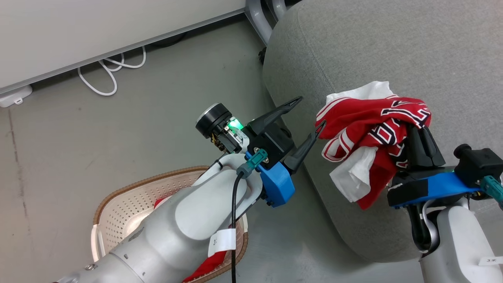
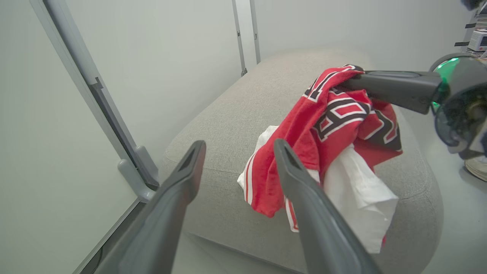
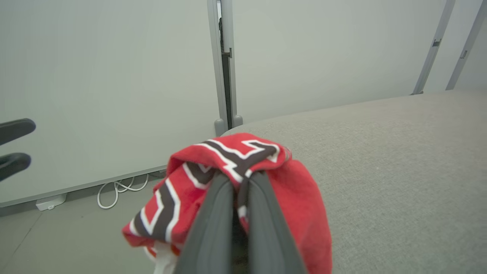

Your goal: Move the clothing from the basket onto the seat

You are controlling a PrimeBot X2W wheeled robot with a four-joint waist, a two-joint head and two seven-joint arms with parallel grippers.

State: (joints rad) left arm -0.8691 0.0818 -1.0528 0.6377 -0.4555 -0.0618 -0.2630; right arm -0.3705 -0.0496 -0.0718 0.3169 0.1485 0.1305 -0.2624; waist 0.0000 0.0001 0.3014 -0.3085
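Head view: right gripper (image 1: 417, 133) pinched shut on a bunched red jersey (image 1: 365, 118), held over the seat (image 1: 393, 47) near its front edge. Left gripper (image 1: 312, 111) wide, empty, just beside the jersey. Basket (image 1: 118, 196) on the floor under my left arm, with more red clothing (image 1: 208, 265) inside.
Left wrist view: jersey seems to drape onto the cushion.
Right wrist view: fingers squeezed on fabric.
Placing step, I'd say. The next move calls for lowering further in, then letting go.

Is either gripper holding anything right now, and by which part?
The right gripper is shut on the red jersey, pinching a bunched fold at its black-and-white lettering, over the seat. The left gripper is open and holds nothing.
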